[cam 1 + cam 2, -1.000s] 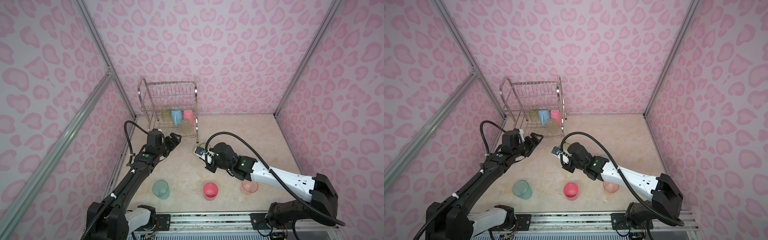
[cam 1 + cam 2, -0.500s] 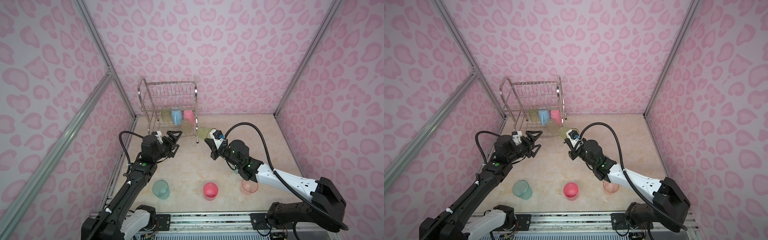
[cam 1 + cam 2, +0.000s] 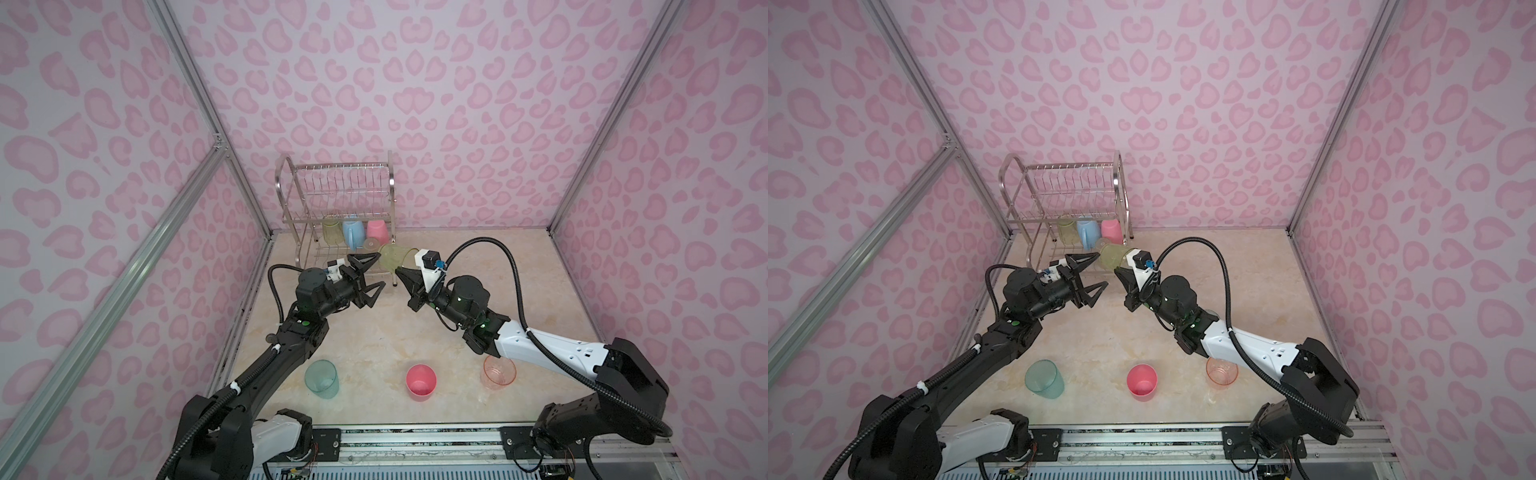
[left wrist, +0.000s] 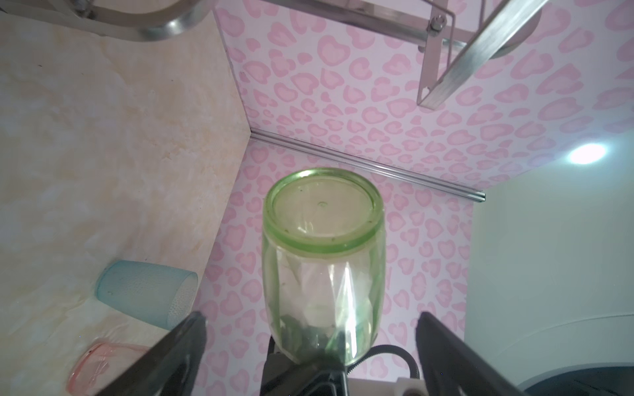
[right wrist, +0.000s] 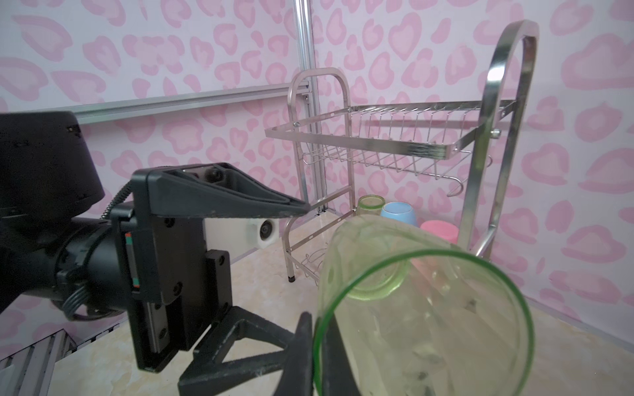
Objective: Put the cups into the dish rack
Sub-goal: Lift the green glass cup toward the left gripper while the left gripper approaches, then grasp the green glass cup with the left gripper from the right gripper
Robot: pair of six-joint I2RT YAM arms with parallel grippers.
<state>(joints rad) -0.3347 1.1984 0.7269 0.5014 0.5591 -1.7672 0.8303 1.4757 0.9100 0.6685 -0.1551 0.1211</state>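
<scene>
right gripper clenched on green cup rim, I hold it sideways, base toward dish rack | left gripper spread empty beside it, likely for handover

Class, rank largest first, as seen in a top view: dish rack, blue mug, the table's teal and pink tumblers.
Chrome wire dish rack
Translucent teal tumbler, opaque pink tumbler: alike
Light-blue handled mug, though farther
</scene>
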